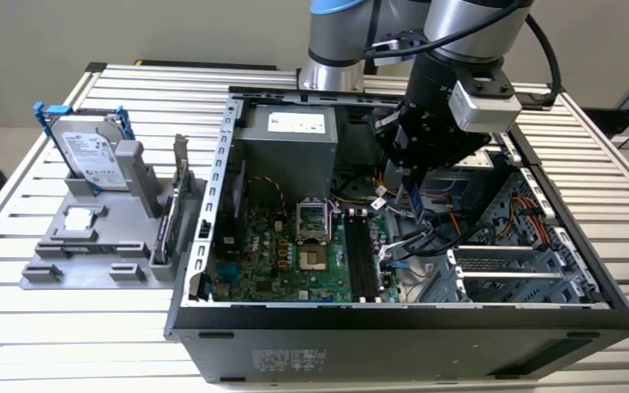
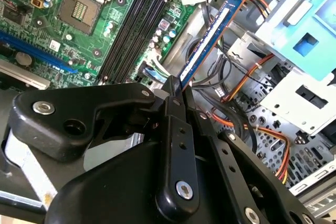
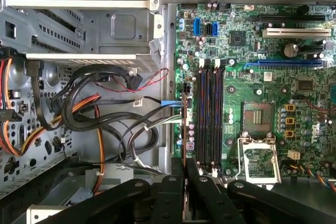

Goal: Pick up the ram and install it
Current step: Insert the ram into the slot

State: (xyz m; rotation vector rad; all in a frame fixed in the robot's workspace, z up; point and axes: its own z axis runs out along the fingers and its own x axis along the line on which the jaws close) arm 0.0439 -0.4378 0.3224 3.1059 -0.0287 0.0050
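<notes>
Ram point(image 2: 210, 38): thin, flat, blue-edged board seen edge-on, pinched fast between the gripper's point(image 2: 176, 83) black jointed fingers. Held over tangled orange-and-black cables point(image 3: 89, 114), clear of the long black slots point(image 1: 360, 258), at their 1 o'clock in the exterior view. Case point(image 1: 402, 344): open, dark grey.

The arm point(image 1: 457, 24) runs off the upper edge of the exterior view, and the ram point(image 1: 411, 195) below its wrist is a thin blue sliver there. In the second wrist view the gripper point(image 2: 178, 83), jaws closed on the ram point(image 2: 210, 38), hides the stick's near end. In the first wrist view the ram point(image 3: 184, 129) sits edge-on, chips and sticker out of sight.
</notes>
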